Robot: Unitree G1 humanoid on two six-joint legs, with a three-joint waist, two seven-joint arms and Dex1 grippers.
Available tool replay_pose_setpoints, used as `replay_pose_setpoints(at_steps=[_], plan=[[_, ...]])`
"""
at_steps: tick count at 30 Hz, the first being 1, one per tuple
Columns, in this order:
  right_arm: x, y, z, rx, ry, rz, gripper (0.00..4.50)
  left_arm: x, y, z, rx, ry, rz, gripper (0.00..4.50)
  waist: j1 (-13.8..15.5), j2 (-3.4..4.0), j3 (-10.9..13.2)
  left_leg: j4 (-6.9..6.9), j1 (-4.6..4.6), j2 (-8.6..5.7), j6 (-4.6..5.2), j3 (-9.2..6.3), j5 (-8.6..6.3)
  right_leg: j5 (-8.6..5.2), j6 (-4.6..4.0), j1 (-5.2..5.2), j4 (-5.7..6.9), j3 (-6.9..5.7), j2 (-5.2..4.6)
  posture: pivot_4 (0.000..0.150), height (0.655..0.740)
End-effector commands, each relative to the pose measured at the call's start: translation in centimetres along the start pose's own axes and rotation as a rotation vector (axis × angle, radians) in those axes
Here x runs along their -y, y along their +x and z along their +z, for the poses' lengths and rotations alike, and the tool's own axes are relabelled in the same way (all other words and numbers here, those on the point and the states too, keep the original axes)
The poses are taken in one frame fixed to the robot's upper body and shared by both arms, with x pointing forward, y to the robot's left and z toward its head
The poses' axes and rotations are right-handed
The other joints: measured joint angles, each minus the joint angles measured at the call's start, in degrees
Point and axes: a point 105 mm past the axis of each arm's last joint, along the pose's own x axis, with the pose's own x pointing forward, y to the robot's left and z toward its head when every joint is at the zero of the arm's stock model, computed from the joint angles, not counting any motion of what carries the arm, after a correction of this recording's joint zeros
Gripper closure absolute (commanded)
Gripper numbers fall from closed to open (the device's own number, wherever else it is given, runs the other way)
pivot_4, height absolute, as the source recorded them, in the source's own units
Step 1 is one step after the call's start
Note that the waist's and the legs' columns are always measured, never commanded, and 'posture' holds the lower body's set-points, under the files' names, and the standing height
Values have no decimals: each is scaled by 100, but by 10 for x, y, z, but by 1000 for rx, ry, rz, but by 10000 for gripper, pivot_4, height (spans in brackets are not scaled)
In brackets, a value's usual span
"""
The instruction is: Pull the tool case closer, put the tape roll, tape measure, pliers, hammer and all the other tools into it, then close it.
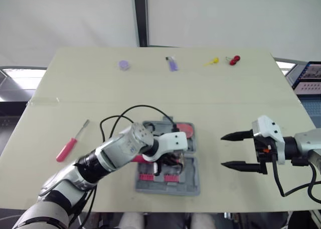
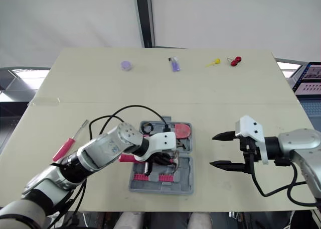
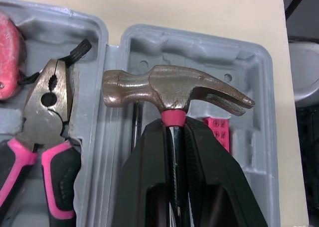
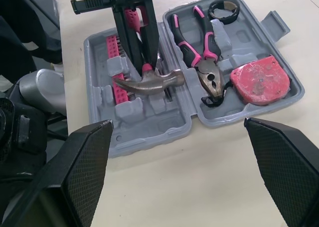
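The grey tool case lies open near the table's front edge. In its far half lie the pink-handled pliers, the red tape measure and the black tape roll. My left gripper is shut on the hammer just below its steel head and holds it over the case's near half, beside a pink bit strip. A pink-handled screwdriver lies on the table to the left of the case. My right gripper stands open and holds nothing, to the right of the case.
Along the table's far edge lie a purple disc, a small purple item, a yellow item and a red item. A black cable arches over my left arm.
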Motion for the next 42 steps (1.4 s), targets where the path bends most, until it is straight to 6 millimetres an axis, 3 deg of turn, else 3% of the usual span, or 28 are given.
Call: replay_pose_setpoints(at_steps=[1,7,18,42], plan=[[1,1,7,9,-31,0,0,7,3,12,11,87,17,44640,1,0,0,3,-2,0,0,-2,0,0,0,0,0,-2,0,1500,7400],[-1,0,7,-12,-35,13,0,9,14,13,-18,134,30,44640,27,0,0,31,-36,-1,3,-19,-2,1,0,-4,0,-12,0,1500,7400],[0,-5,0,-53,-25,9,0,9,27,33,-10,190,43,44640,18,1,0,35,-37,-2,5,-22,-3,1,1,-4,2,-12,0,1500,7400],[-2,-7,-6,-48,-8,-26,0,17,37,21,-65,157,24,44640,24,1,0,38,-38,-3,5,-23,-3,1,1,-3,4,-12,0,1500,7400]])
